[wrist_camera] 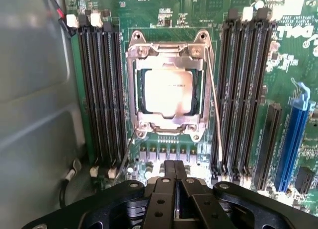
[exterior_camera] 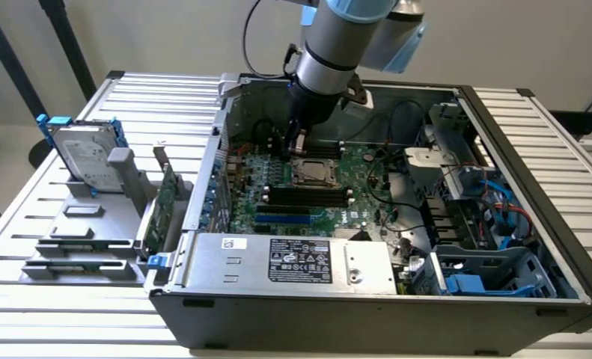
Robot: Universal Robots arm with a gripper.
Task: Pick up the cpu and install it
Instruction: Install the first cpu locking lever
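**Cpu in socket, end effector closed.** The cpu (wrist_camera: pixel 166 92) lies flat inside the socket frame (wrist_camera: pixel 168 50), silver top facing up, with the frame's metal edges around all four sides. A thin wire lever (wrist_camera: pixel 214 105) runs along one side of the frame. Banks of black memory slots (wrist_camera: pixel 102 95) flank the socket on both sides, and a blue slot (wrist_camera: pixel 293 139) stands beyond one bank, all on the green motherboard (wrist_camera: pixel 164 10).

In the exterior view the cpu (exterior_camera: pixel 313 171) sits near the middle of the motherboard (exterior_camera: pixel 361 161). The board is inside an open case (exterior_camera: pixel 376 318), with a power supply (exterior_camera: pixel 286 262) along the near wall.

The end effector (wrist_camera: pixel 175 172) has its fingers pressed together and grips nothing. It hangs over the board just beside the socket, apart from the cpu. From outside, the end effector (exterior_camera: pixel 296 149) reaches down into the case on the grey arm (exterior_camera: pixel 331 52).

On the exterior view's left, a hard drive (exterior_camera: pixel 86 161) stands in a grey holder on the slatted desk (exterior_camera: pixel 66 314).
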